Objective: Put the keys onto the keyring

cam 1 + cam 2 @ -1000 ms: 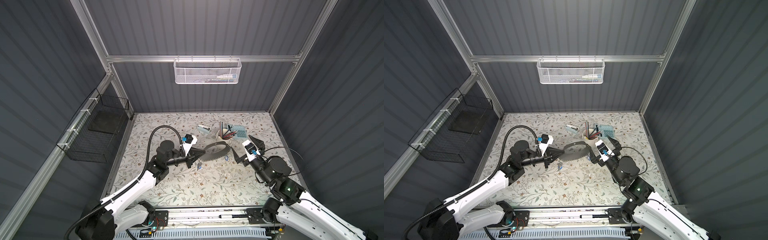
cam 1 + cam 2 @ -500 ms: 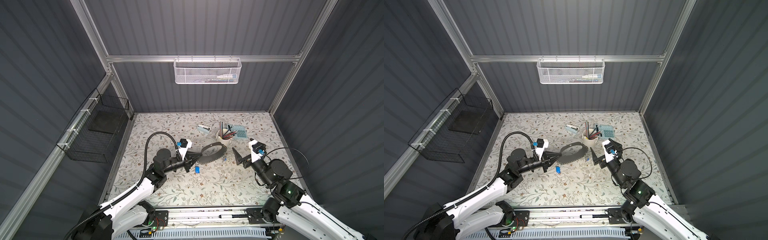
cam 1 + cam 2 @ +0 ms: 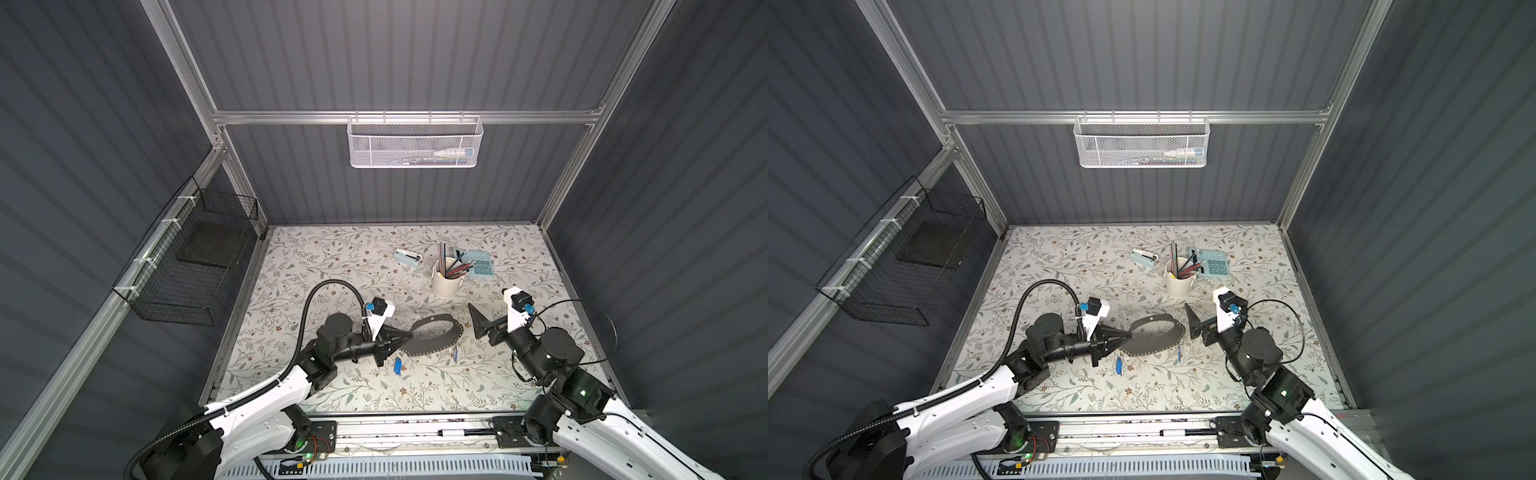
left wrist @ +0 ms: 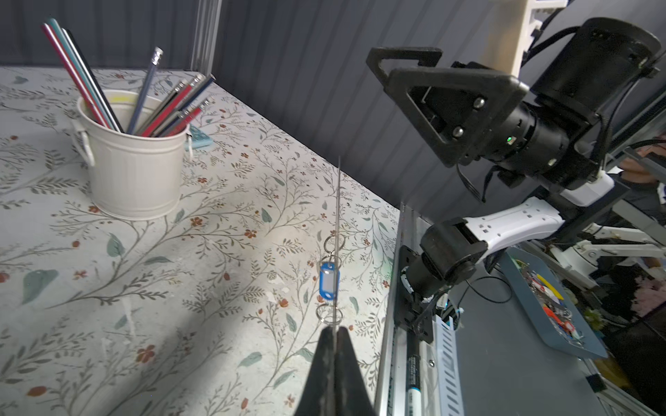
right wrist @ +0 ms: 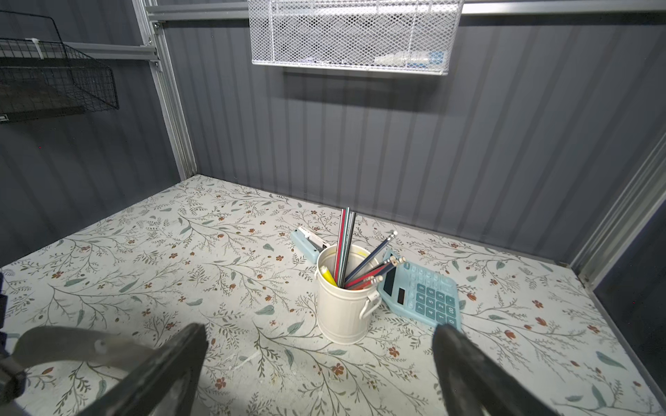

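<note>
In both top views my left end effector (image 3: pixel 409 333) (image 3: pixel 1128 329) is clamped shut on the rim of the large thin grey studded oval keyring (image 3: pixel 432 352) (image 3: pixel 1152 352) over the floral counter (image 3: pixel 332 266). Two small keys, bright blue tags (image 3: pixel 397 365) (image 3: pixel 1119 365) on metal rings, sit at its near edge; threaded or not, I cannot tell

Left wrist: keyring (image 4: pixel 338 216) edge-on, one of the keys (image 4: pixel 328 282) against it

Right wrist: my right end effector (image 5: pixel 319 336) gapes wide, empty; keyring (image 5: pixel 72 342) cut off at the frame edge

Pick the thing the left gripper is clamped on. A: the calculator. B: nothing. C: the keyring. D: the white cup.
C: the left gripper is shut on the rim of the keyring, seen edge-on between its jaws in the left wrist view.
</note>
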`<action>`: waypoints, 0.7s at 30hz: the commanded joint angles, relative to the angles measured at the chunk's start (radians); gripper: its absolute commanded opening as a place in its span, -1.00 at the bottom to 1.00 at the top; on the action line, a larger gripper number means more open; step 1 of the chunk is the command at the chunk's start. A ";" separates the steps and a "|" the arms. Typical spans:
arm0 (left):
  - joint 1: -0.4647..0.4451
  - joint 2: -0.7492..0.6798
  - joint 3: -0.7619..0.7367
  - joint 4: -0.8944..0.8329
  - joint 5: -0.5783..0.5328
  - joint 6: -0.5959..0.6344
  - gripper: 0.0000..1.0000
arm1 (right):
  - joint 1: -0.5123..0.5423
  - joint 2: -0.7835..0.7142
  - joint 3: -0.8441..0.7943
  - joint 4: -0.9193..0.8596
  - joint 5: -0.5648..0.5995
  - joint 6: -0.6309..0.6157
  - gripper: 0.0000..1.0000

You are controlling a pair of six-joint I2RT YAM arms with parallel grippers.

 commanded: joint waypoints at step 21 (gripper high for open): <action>-0.005 0.178 -0.171 0.371 -0.318 -0.098 -1.00 | 0.000 0.129 0.010 0.024 -0.038 0.029 0.98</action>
